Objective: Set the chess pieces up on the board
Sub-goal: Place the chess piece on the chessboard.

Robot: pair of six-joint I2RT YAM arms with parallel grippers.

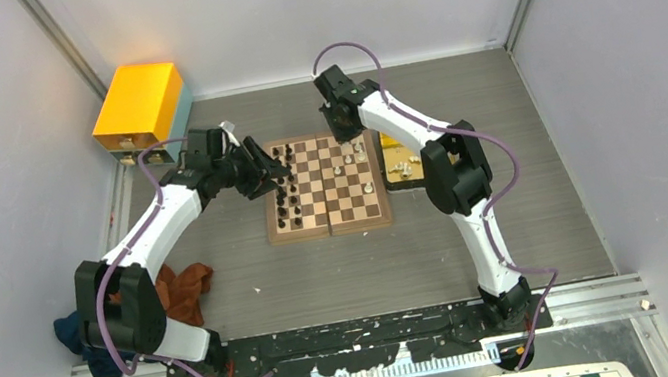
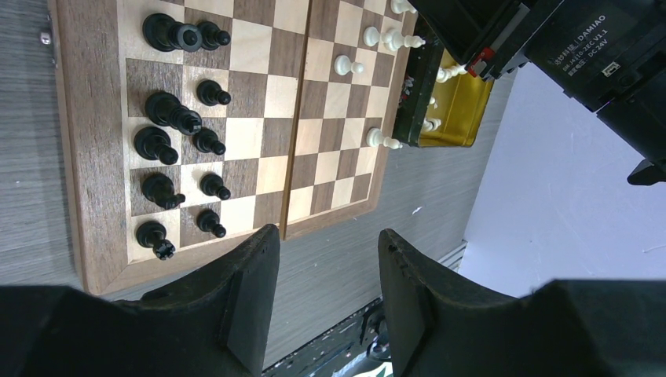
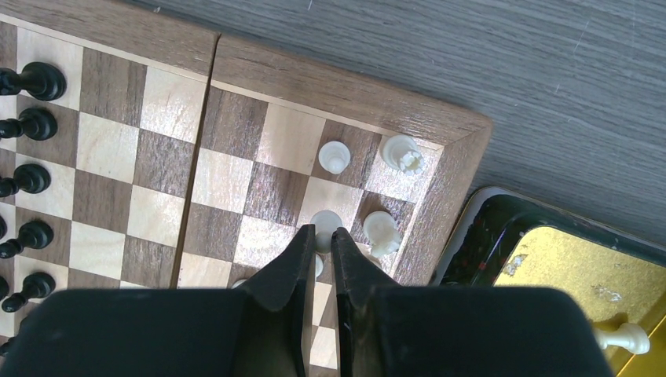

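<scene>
White's side is being filled. The right gripper (image 3: 323, 232) is drawn narrow on a white pawn (image 3: 326, 221), which appears pinched at the head, one row in from the board's (image 3: 353, 86) right edge. The black pieces (image 2: 169, 118) are ranked in two lines along the board's left edge. The left gripper (image 2: 328, 236) is held half open and empty just off the board. More white pieces (image 2: 431, 124) are left in the gold tray (image 2: 463, 110) beside the board's right edge. Next, the pawn is to be released upright on its square, then another fetched.

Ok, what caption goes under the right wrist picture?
Right gripper pinches a white pawn near the wooden board corner.
</scene>
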